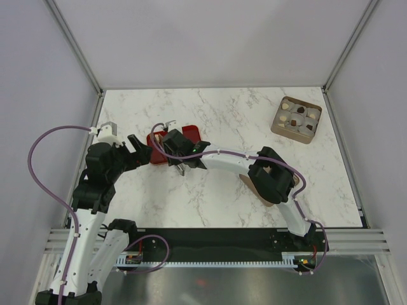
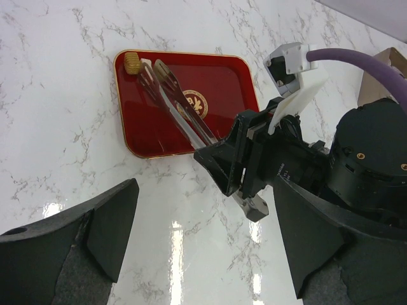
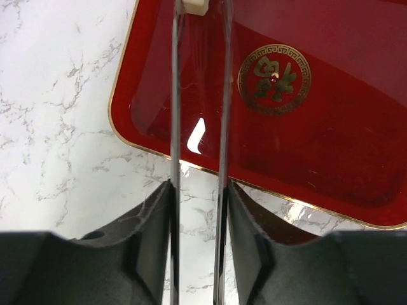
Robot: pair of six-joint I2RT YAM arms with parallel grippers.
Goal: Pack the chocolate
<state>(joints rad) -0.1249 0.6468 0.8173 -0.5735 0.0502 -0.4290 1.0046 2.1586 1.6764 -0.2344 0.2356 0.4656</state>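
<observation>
My right gripper (image 3: pixel 198 190) is shut on a pair of thin metal tongs (image 3: pixel 175 95), which reach out over a red tray (image 3: pixel 331 140). A cream-white chocolate (image 3: pixel 191 5) sits between the tong arms near their tips, at the top edge of the right wrist view. In the top view the tongs (image 1: pixel 166 127) lie over the tray (image 1: pixel 192 132), held by the right gripper (image 1: pixel 181 154). Several more chocolates, cream and dark, fill a brown box (image 1: pixel 296 119) at the far right. The left gripper (image 2: pixel 200 254) hangs open above bare marble beside the tray (image 2: pixel 222 82).
A brown box stands under the right arm's forearm. The left gripper (image 1: pixel 137 149) and the right wrist are close together, the gripper just left of the tray and the wrist over it. Grey walls and metal posts bound the marble table (image 1: pixel 222 108).
</observation>
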